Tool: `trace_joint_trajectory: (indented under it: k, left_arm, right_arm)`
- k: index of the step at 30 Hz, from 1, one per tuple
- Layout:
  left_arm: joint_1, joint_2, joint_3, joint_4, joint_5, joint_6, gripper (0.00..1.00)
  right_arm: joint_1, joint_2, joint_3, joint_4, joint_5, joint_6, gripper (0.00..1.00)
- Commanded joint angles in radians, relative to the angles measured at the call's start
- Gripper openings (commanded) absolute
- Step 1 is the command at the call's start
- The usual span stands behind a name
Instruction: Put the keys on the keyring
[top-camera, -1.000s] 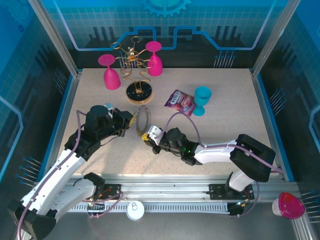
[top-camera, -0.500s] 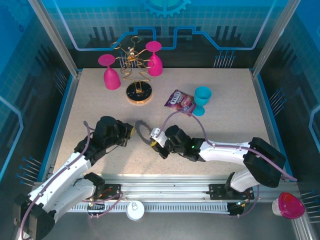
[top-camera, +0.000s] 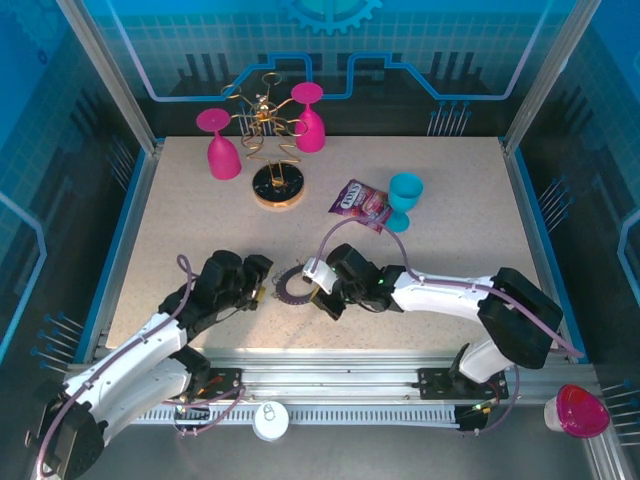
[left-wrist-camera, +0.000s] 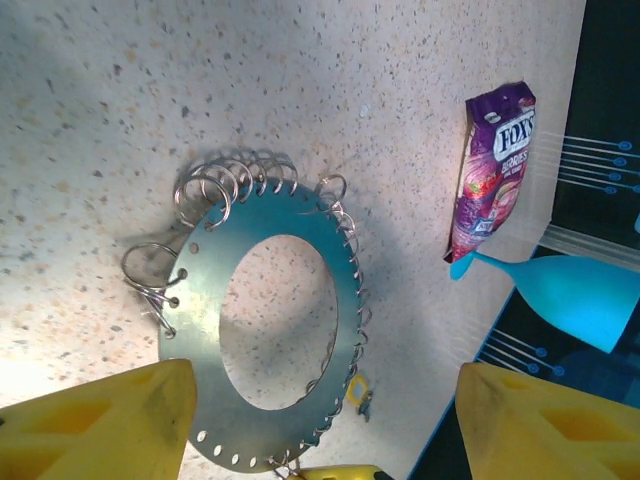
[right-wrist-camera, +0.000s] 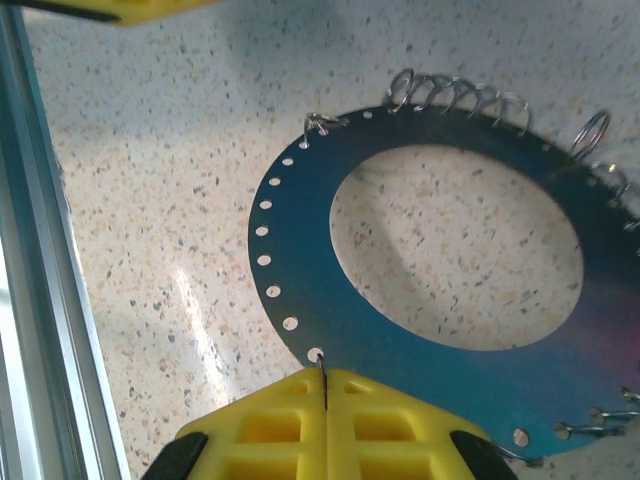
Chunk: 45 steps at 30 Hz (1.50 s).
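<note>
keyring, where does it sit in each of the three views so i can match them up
top external: the keyring lies low and centre, held just above the speckled table.
left wrist: the keyring is centre-left, reaching the bottom edge.
right wrist: the keyring takes the middle and right, cut off at the right edge.
shared landmark: the bunched wire loops on its rim, toward the top in both wrist views.

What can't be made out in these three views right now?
Left wrist: key too small to tell whether it's hooked onto the keyring.
Right wrist: right gripper jaws shut, hiding whatever they pinch.
Top external: keyring's right side hidden under that gripper.
</note>
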Motion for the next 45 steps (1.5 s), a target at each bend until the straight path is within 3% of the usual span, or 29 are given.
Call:
trace_joint_trajectory:
  k: [1,5,11,14,18,24,32,36,39,45]
  left_arm:
    - [-0.007,-0.049,0.006,-0.068,-0.083,0.119,0.73]
    - [-0.007,-0.064,0.043,-0.071,-0.13,0.372,0.71]
    - [-0.007,-0.063,0.078,0.155,-0.074,0.92,0.6]
    - [-0.005,-0.056,0.099,0.198,0.031,1.205,0.59]
    - [-0.005,-0.01,0.126,0.144,0.251,1.546,0.59]
    - [-0.006,0.146,0.169,0.036,0.548,1.882,0.54]
    - [-0.01,0.4,0.194,0.129,0.71,2.089,0.43]
    - [-0.013,0.499,0.259,0.071,0.752,2.212,0.37]
    - [-0.013,0.544,0.275,0.143,0.75,2.181,0.32]
    - [-0.015,0.608,0.341,0.03,0.801,2.298,0.28]
  right_arm:
    - [-0.015,0.021,0.033,-0.084,-0.025,-0.001,0.0]
    - [-0.029,0.012,0.032,-0.13,-0.016,-0.013,0.0]
    - [-0.079,-0.064,-0.044,-0.048,-0.112,-0.013,0.0]
    - [-0.115,-0.113,-0.101,0.06,-0.216,-0.024,0.0]
    - [-0.195,-0.139,-0.142,0.156,-0.363,-0.034,0.0]
    - [-0.28,-0.094,-0.118,0.143,-0.508,-0.14,0.0]
    - [-0.309,-0.035,-0.053,0.073,-0.577,-0.289,0.0]
    - [-0.308,0.011,-0.024,0.076,-0.581,-0.304,0.0]
    - [-0.308,0.01,-0.033,0.118,-0.586,-0.302,0.0]
    - [-0.308,-0.03,-0.068,0.165,-0.564,-0.337,0.0]
